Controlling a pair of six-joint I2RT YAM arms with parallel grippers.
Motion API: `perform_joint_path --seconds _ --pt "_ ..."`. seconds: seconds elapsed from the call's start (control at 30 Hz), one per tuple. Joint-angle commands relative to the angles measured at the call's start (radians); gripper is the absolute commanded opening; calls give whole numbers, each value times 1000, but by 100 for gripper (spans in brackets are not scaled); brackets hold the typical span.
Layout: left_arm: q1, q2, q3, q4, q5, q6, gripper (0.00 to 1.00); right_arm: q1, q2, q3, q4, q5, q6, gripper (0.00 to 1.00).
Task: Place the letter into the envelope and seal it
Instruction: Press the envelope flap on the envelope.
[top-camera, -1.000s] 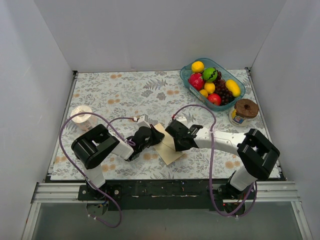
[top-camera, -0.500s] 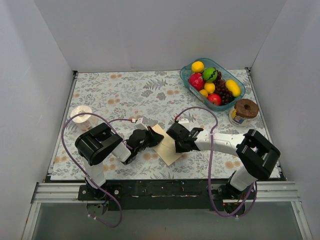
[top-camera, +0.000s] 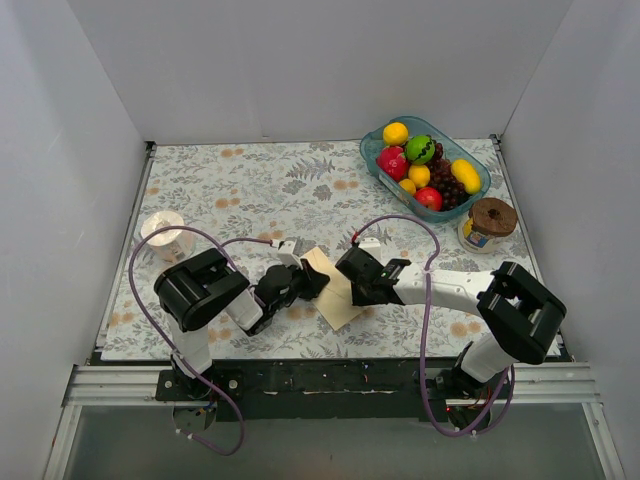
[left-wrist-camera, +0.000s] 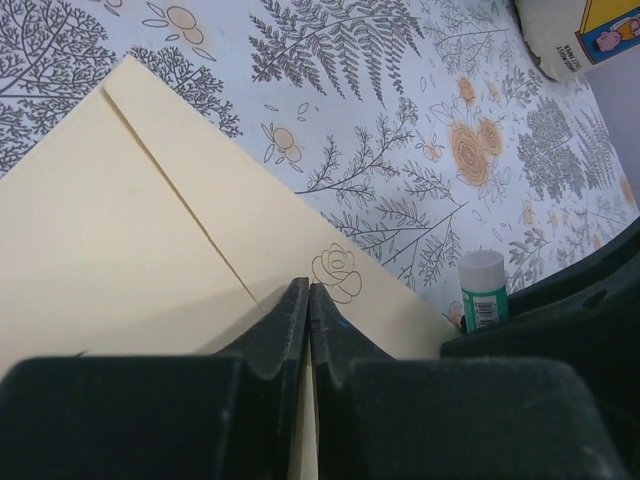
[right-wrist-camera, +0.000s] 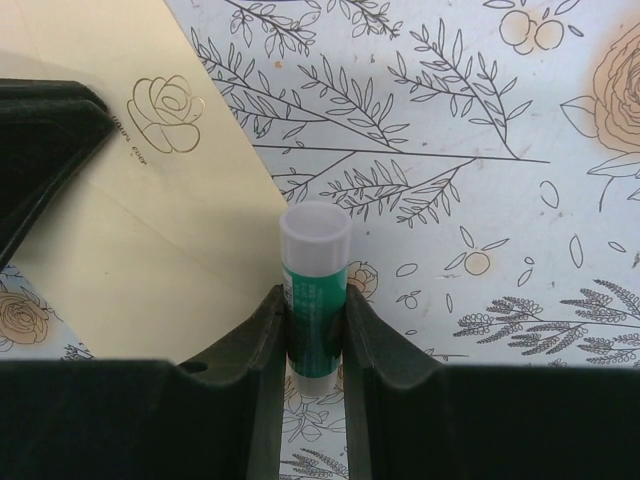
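The pale cream envelope (top-camera: 335, 292) lies flat on the floral cloth between my two arms, flap side up, with a gold rose print (left-wrist-camera: 337, 270) near its edge. My left gripper (top-camera: 315, 281) is shut, its tips (left-wrist-camera: 308, 292) low over the envelope just short of the rose. My right gripper (top-camera: 352, 283) is shut on a green glue stick (right-wrist-camera: 316, 290) with a white cap, held just off the envelope's corner (right-wrist-camera: 130, 210). The same glue stick (left-wrist-camera: 482, 290) shows in the left wrist view. The letter is out of view.
A teal basket (top-camera: 474, 190) of toy fruit stands at the back right. A cork-lidded jar (top-camera: 487, 222) sits in front of it. A small pale cylinder (top-camera: 165, 235) stands at the left. White walls close in the table on three sides.
My left gripper has shifted slightly at the envelope, staying shut. The right gripper has stayed almost still with the glue stick. The envelope has not moved.
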Motion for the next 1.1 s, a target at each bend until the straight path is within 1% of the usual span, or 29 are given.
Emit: perform_joint_path --seconds 0.0,0.03,0.13,0.6,0.67,0.83,1.07 --pt "-64 57 12 -200 -152 91 0 6 66 -67 -19 -51 27 1" --pt "-72 66 16 -200 -172 93 0 5 65 -69 -17 -56 26 1" --pt "-88 88 16 -184 -160 82 0 6 66 -69 -14 -57 20 1" --pt "-216 82 -17 -171 -172 36 0 6 69 -75 0 -62 20 1" --pt "-221 85 -19 -166 -174 33 0 5 68 -73 -2 -62 18 1" --pt "-210 69 -1 -189 -249 16 0 6 63 -79 -7 -59 18 1" --pt "-112 75 45 -215 -229 21 0 6 51 -90 -13 -53 18 1"
